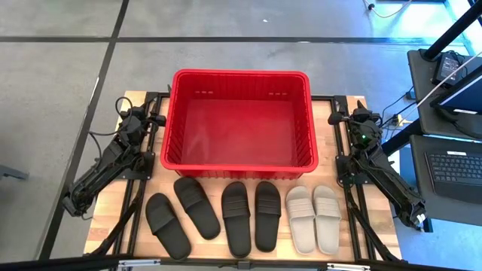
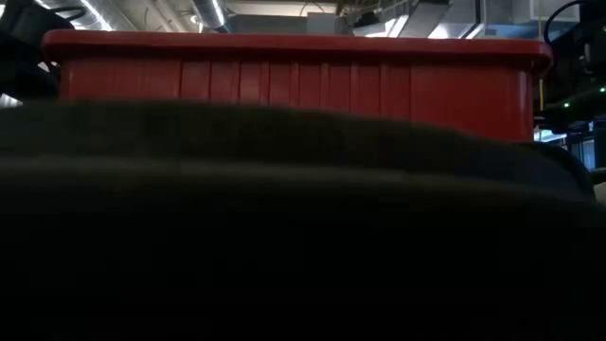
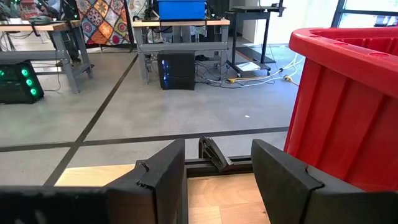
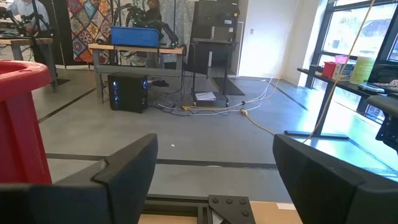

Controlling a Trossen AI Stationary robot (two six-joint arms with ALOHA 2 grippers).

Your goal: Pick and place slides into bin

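blk slide [image 2: 303, 237] blocking low view; bin [image 2: 294, 90] behind

1. Left arm: folded low at the table's left edge; left gripper [image 3: 217, 180] is held with fingers parted.
2. Right arm: folded at the right edge; right gripper [image 4: 214, 180] is held wide apart.

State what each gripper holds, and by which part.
Nothing: the left gripper and right gripper are open and empty; all slides lie before the bin.
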